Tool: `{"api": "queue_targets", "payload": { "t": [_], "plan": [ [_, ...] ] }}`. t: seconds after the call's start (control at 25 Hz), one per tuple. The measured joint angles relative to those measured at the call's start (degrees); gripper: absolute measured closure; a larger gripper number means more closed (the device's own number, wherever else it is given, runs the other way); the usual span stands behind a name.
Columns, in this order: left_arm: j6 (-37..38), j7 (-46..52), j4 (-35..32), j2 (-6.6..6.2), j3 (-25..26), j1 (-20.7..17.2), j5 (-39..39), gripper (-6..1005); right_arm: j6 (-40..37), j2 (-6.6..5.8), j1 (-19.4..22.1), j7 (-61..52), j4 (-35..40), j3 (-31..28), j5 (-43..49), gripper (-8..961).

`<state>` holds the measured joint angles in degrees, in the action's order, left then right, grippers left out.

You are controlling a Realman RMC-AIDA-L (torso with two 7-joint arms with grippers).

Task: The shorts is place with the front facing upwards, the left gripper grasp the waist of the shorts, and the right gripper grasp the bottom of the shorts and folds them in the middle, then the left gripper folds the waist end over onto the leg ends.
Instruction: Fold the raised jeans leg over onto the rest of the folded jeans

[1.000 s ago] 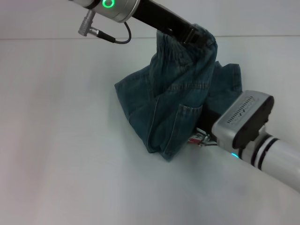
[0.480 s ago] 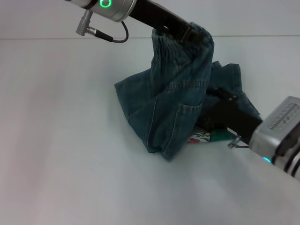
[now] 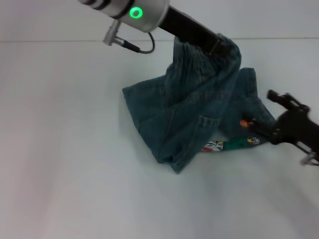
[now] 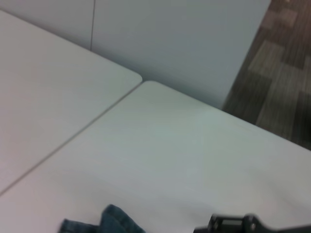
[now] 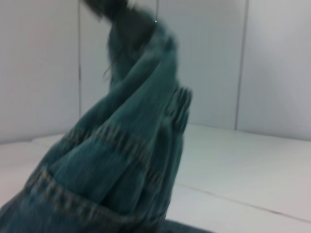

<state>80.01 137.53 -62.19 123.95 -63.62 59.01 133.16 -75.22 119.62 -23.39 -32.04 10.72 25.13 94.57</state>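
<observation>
Blue denim shorts (image 3: 187, 117) sit bunched on the white table (image 3: 65, 149), their elastic waist lifted above the heap. My left gripper (image 3: 218, 44) comes in from the top and is shut on that waist. My right gripper (image 3: 260, 110) stands open just right of the shorts, by the leg ends, with nothing between its fingers. A colourful printed patch (image 3: 230, 144) shows under the lower right edge of the cloth. In the right wrist view the shorts (image 5: 116, 160) hang close ahead from the left gripper (image 5: 116, 10). Only a scrap of denim (image 4: 116, 221) appears in the left wrist view.
The white table runs wide to the left and front of the shorts. A seam between two tabletops (image 4: 73, 138) and the table's far edge with carpeted floor (image 4: 282, 63) beyond show in the left wrist view. White wall panels (image 5: 272, 63) stand behind.
My right arm has drawn back to the right, off the shorts, uncovering the printed patch. My left gripper has carried the waist a little to the right.
</observation>
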Motion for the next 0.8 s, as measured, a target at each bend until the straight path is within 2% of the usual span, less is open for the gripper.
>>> {"api": "queue_targets", "payload": {
  "t": [0.08,0.32,0.48,0.8],
  "plan": [
    [-0.93,0.1,1.6,0.11,-0.79,0.79,-0.09,947,-3.45,-0.02,3.6,-5.25,4.71,0.04,0.0,72],
    [-4.88,0.4,5.25,0.41,-4.48,2.54,-2.39,947,-8.86,-0.09,8.11,-10.08,10.16,-0.2,0.0,72],
    [-9.97,0.97,7.64,0.52,-9.45,3.35,-6.34,946,-10.89,-0.09,10.05,-10.99,11.2,-0.72,-0.16,72],
    [-14.37,1.18,10.02,0.59,-14.44,3.19,-10.94,946,-11.88,-0.09,10.81,-10.9,11.33,-0.47,-0.07,72]
  ]
}}
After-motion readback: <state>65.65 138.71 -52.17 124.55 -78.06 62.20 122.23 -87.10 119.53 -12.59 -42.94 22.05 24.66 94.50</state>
